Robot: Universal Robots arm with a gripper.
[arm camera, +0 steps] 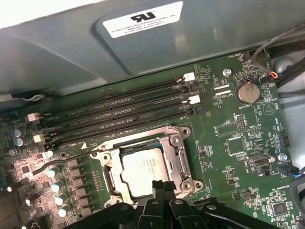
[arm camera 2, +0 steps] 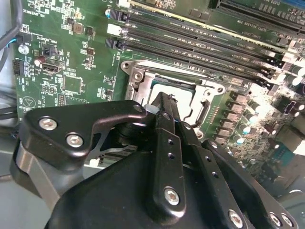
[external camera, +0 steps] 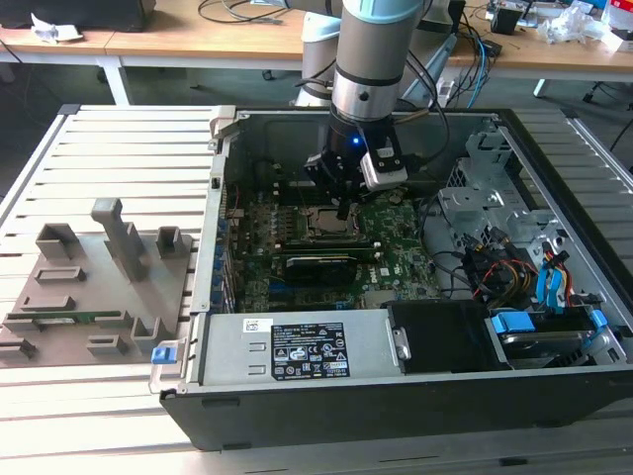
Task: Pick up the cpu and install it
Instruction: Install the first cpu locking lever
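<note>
Claw (arm camera: 162, 183) clenched and empty, poised over the seated cpu (arm camera: 142, 170).
Step in hand, as judged: installation, placement stage. In the first wrist view the cpu lies flat inside the socket frame (arm camera: 179, 143) on the motherboard (arm camera: 228, 129). The fingertips are closed together over one edge; contact cannot be determined. The next move calls for straight vertical travel, with no sideways drag across the chip.

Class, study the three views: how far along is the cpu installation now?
Done: the cpu already lies flat inside the socket frame on the motherboard, not on the grey tray. In hand: nothing; the gripper, shut, is poised at the chip's edge. Left: whether the chip is latched cannot be told.
</note>
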